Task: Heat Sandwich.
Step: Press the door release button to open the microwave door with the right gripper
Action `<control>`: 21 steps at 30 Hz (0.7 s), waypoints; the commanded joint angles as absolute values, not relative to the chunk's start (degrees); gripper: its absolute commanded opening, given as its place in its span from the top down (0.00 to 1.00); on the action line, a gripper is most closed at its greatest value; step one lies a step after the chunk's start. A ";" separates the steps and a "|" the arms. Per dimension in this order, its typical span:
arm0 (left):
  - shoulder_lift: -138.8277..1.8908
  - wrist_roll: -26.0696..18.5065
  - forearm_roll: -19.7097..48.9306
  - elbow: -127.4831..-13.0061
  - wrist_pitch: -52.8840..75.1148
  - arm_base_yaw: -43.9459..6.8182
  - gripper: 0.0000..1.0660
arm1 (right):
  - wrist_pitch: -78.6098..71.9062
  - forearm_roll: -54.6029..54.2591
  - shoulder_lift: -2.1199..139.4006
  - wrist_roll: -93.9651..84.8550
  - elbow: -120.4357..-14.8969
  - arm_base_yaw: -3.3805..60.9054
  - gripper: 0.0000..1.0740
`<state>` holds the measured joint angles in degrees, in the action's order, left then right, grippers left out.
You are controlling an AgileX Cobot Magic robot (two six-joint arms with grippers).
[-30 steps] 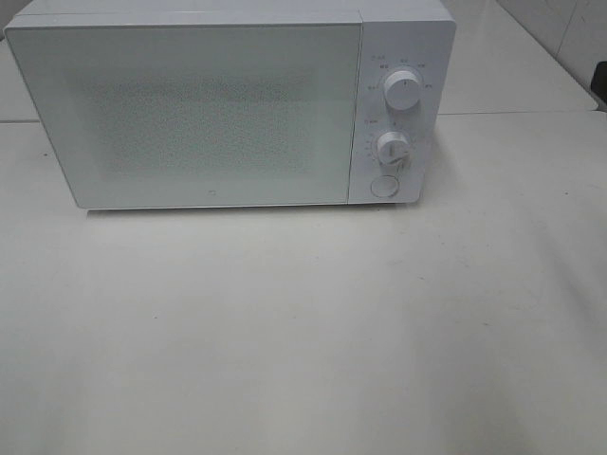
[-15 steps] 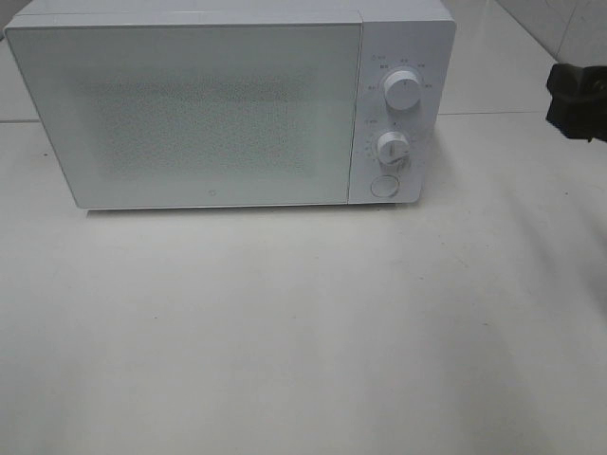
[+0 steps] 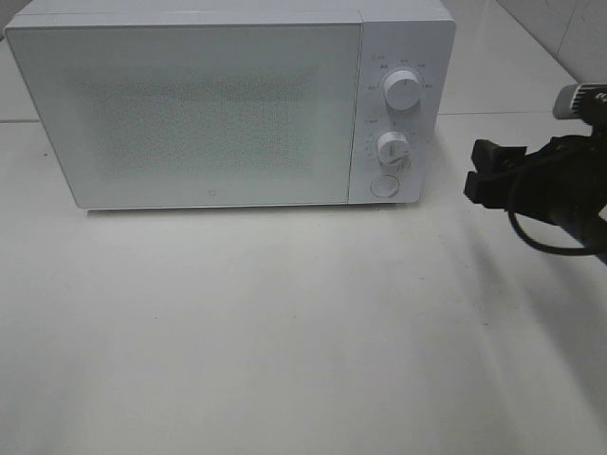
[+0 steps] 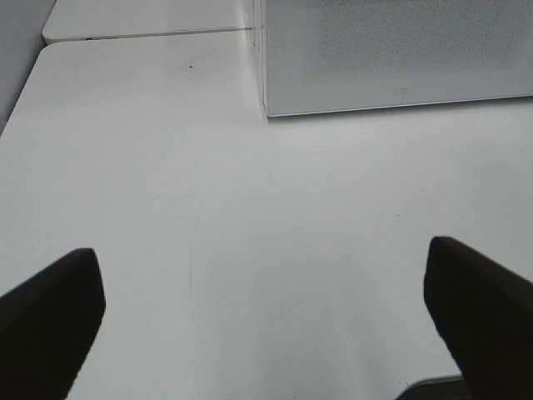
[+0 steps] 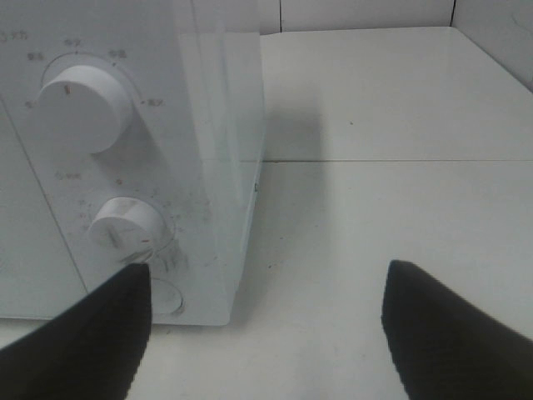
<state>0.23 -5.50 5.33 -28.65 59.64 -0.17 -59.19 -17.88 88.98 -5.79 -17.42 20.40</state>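
Observation:
The sandwich and its pink plate are out of view in every frame. A white microwave [image 3: 190, 114] stands at the back of the table with its door shut. On its right panel are an upper knob [image 3: 403, 92], a lower knob [image 3: 391, 148] and a round button [image 3: 382, 186]. My right gripper [image 3: 481, 172] is open and empty, just right of the panel and pointing at it. In the right wrist view the gripper [image 5: 266, 333] faces the lower knob [image 5: 125, 229] and the button [image 5: 166, 297]. My left gripper [image 4: 266, 333] is open and empty over bare table, near the microwave's front left corner [image 4: 266, 108].
The white table [image 3: 285, 332] stretches in front of the microwave. A seam between table tops runs behind it [image 5: 375, 160]. A wall edge shows at the far right corner [image 3: 569, 28].
My right arm has come in from the right edge, moving left and down toward the microwave's control panel. The microwave has not moved.

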 commanded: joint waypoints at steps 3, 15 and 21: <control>1.43 -5.33 5.79 -28.42 59.36 -0.06 0.07 | -66.12 -23.32 95.00 -6.88 -17.48 27.39 0.31; 1.43 -5.33 5.79 -28.42 59.36 -0.06 0.07 | -69.73 -35.92 99.52 -7.33 -18.79 37.99 0.31; 1.43 -5.33 5.79 -28.42 59.36 -0.06 0.07 | -69.56 -36.61 99.52 -9.00 -19.48 39.42 0.31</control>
